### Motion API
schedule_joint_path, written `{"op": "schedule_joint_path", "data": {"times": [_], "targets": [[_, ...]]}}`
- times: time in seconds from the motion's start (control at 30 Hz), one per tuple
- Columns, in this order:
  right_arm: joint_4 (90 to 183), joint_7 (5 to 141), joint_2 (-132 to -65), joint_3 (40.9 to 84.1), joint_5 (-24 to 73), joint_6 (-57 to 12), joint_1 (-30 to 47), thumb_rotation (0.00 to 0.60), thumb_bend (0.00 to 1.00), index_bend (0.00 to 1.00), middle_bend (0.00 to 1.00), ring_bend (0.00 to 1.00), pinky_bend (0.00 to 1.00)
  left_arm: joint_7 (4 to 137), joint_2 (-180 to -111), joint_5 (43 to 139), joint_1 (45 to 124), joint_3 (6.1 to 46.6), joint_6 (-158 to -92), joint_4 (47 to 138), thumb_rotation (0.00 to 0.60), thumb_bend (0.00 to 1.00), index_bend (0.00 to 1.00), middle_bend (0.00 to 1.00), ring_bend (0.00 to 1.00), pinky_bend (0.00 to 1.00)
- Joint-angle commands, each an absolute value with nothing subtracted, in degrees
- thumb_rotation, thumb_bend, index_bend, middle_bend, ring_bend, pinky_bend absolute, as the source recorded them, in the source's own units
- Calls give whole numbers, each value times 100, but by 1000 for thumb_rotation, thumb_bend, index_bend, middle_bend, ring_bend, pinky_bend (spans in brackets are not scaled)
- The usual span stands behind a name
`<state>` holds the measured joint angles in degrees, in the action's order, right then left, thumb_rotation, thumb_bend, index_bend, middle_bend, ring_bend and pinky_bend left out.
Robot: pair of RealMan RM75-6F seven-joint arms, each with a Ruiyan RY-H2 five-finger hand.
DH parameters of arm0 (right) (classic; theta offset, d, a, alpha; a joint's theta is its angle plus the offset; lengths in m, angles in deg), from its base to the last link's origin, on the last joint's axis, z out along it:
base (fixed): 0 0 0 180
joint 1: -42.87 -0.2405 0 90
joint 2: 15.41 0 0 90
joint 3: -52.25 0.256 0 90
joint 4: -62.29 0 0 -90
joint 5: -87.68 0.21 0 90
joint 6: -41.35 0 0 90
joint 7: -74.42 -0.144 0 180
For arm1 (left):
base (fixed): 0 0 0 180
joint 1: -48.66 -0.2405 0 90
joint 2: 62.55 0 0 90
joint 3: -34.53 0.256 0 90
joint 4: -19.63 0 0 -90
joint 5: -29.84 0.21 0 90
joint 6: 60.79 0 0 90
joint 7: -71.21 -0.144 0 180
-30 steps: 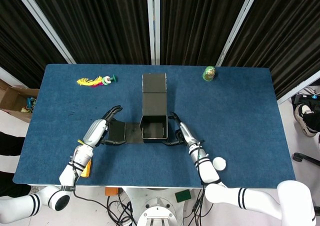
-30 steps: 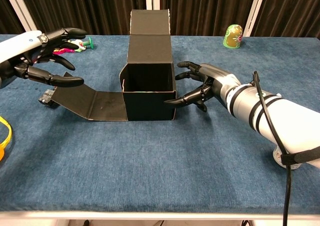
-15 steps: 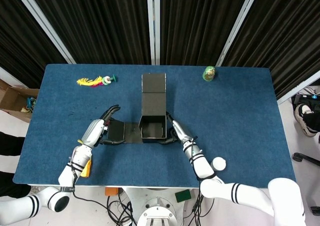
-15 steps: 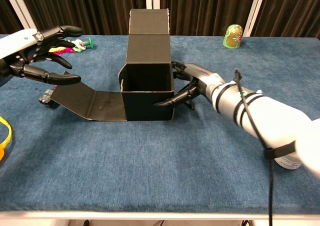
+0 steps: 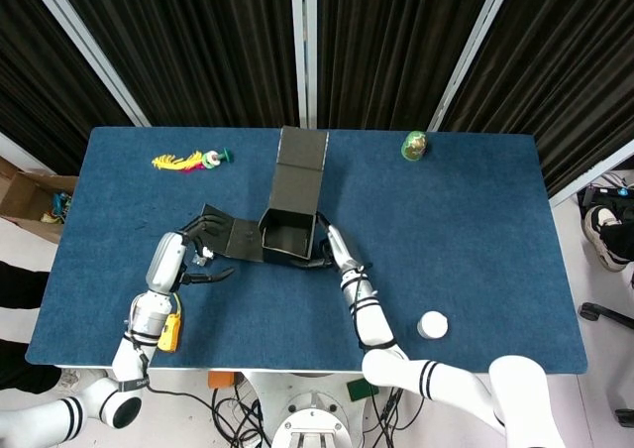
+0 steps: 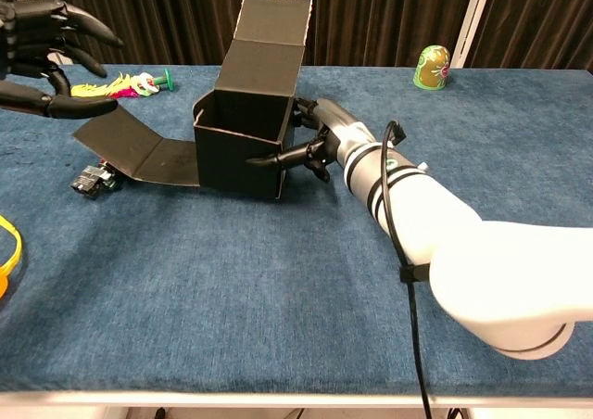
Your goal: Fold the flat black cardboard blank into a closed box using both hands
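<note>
The half-formed black cardboard box (image 6: 243, 133) has slid left and twisted, pushed by the right robot hand (image 6: 310, 139) gripping its right wall, while the left robot hand (image 6: 42, 53) hovers open, leaving the side flap (image 6: 139, 148) unfolded.

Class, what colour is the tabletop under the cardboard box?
Blue: the tabletop shows best in the chest view.

Feather toy (image 5: 188, 160), green figurine (image 5: 414, 147), white cap (image 5: 433, 324)
</note>
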<state>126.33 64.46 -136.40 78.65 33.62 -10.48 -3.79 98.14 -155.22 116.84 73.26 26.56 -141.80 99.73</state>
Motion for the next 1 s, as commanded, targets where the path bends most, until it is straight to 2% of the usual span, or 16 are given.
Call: {"op": "schedule_joint_path", "data": {"times": [0.03,0.13,0.23,0.33,0.47,0.6,0.8,1.0], "targets": [[13125,5894,-13225,8073,3214,-724,-275,600,326,438,507,891,924,9686,-15447,11978,7269,2819,-14320,9903,600,22,527,461,606,838],[13658,5375,-12769,8210,3064,-462,-107,600,327,447,511,891,925,9757,-15251,12420,7378,3139,-14183,9780,600,33,544,496,662,870],[14096,5014,-12364,8281,2879,-357,61,600,327,448,510,890,925,9683,-15067,12804,7554,3456,-13899,9600,600,42,502,471,686,893],[14515,4671,-11996,8294,2735,-270,247,600,326,448,510,889,925,9200,-15102,12942,7659,3550,-13722,9385,600,51,486,455,696,905],[14904,4324,-11626,8142,2402,-269,487,600,327,448,509,888,925,8782,-15203,12891,7753,3452,-13635,9121,600,79,466,429,696,910],[15046,4035,-11447,7893,1988,-398,661,600,327,447,509,887,925,8519,-15351,12892,7865,3155,-13937,8704,600,139,413,399,693,927],[14925,3791,-11509,7548,1574,-614,714,600,327,448,505,887,925,8681,-15548,13128,8126,2864,-14527,8248,600,198,396,392,694,930],[14816,3674,-11615,7350,1415,-730,664,600,327,448,503,886,925,8810,-15683,13326,8360,2856,-14753,8040,600,210,395,391,696,932]]}}
